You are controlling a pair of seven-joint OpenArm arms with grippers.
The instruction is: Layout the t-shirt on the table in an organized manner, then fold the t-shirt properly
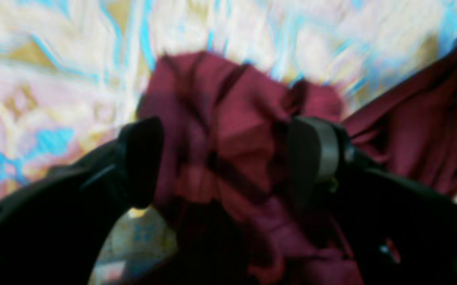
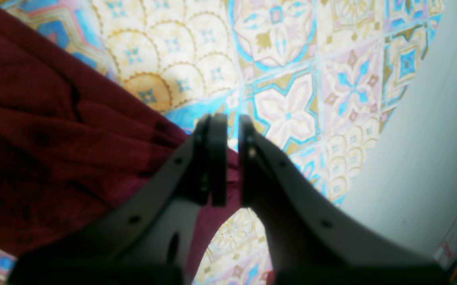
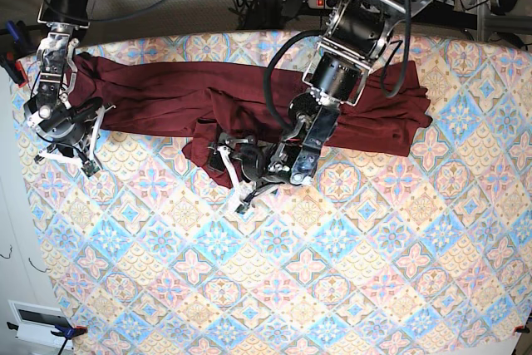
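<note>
Maroon t-shirt [image 3: 249, 101] stretched along the far side of the tiled bench [image 3: 332, 288].
Cables crowd the floor beyond the far edge. Its long axis runs left-right, with a bunched lobe hanging toward centre. The left tool [image 3: 235, 174] reaches low, jaws wide around that bunch. The right tool [image 3: 93, 135] is nearly closed, clear of the sleeve edge.
</note>
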